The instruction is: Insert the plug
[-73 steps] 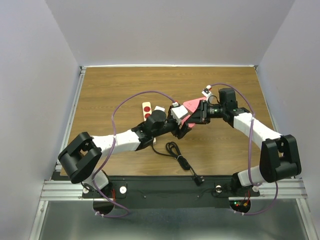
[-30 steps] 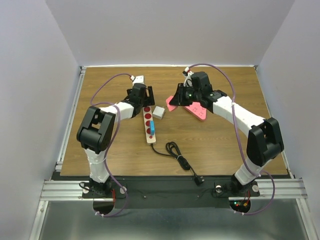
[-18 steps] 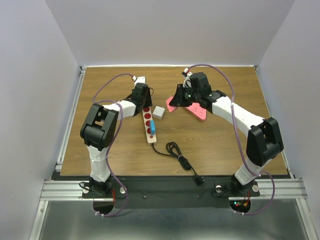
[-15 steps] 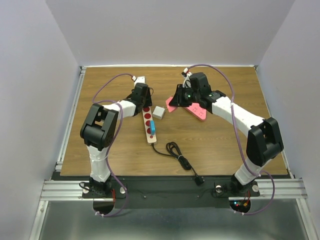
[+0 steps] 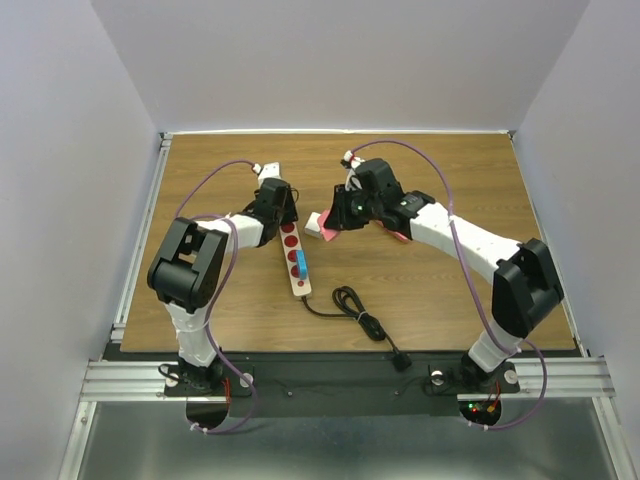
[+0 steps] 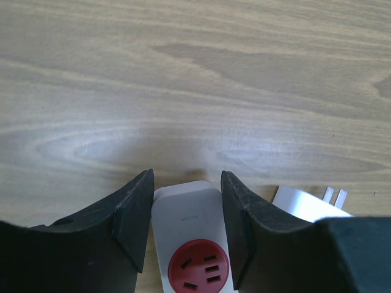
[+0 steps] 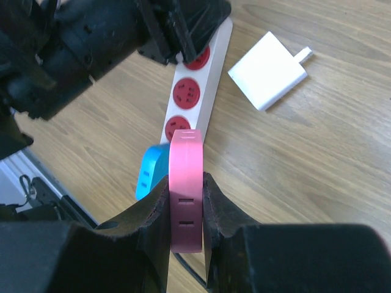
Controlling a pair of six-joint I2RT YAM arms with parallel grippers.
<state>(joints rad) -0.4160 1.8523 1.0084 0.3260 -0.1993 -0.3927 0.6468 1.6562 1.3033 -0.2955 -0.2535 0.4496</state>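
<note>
The left tool (image 6: 186, 183) clamps the far end of the power strip (image 6: 183, 210), left of the table's (image 7: 317, 159) centre, while the right tool (image 7: 185, 183) pinches the pink plug (image 7: 186, 159) beside it, where a tilt in that narrow grip could miss a red socket (image 7: 185, 94) or knock the blue plug (image 7: 151, 171).

No text, brand, number or sign can be read anywhere. The white power strip (image 6: 186, 204) bears a faint grey imprint on its far end, just beyond the first red socket (image 6: 199, 268), too blurred to make out.
</note>
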